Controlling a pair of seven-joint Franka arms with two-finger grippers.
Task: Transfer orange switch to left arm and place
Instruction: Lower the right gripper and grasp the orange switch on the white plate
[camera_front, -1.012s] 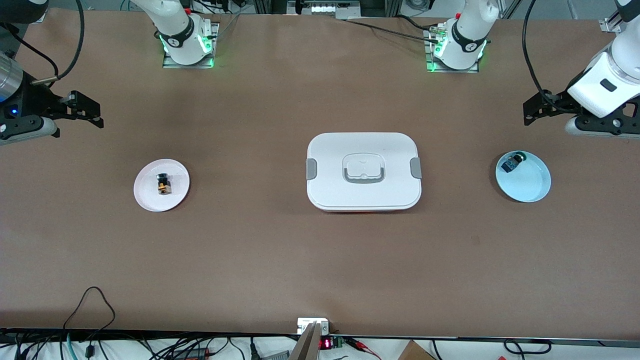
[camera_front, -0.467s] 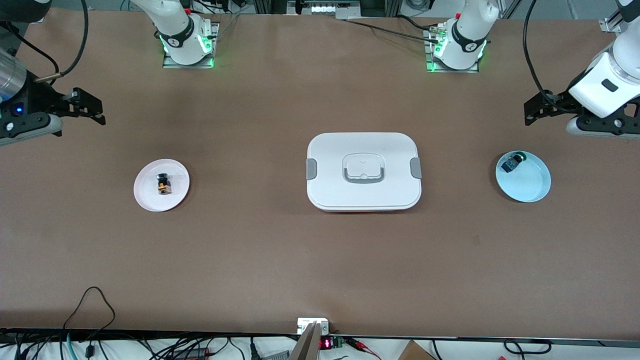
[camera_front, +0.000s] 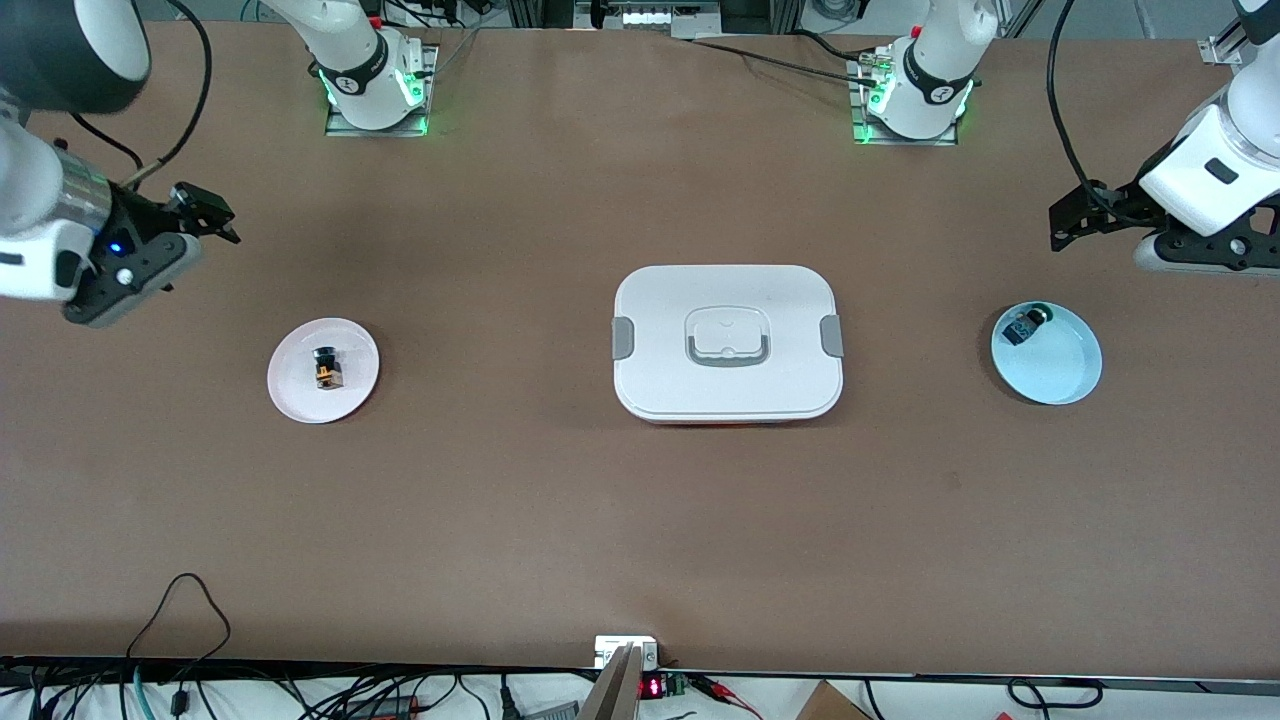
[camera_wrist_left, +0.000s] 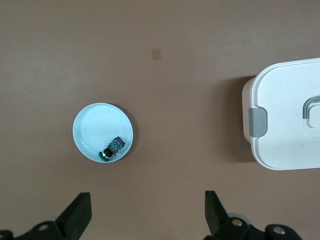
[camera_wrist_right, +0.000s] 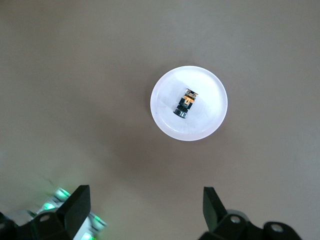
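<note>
Now both the right gripper (camera_front: 205, 215) and left gripper (camera_front: 1070, 220) hover wide open and empty; the orange switch (camera_front: 326, 367) lies on its white plate (camera_front: 295, 395).

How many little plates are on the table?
2. The pink plate holding the orange switch lies toward the right arm's end; the blue plate lies toward the left arm's end, with the box between them.

I am working in a robotics lab: two white jointed robot arms (camera_front: 352, 60) are bolted on metal base plates with green status lights to a wide brown-covered table (camera_front: 560, 520), with black cables (camera_front: 190, 690) and electronics along its edge.
</note>
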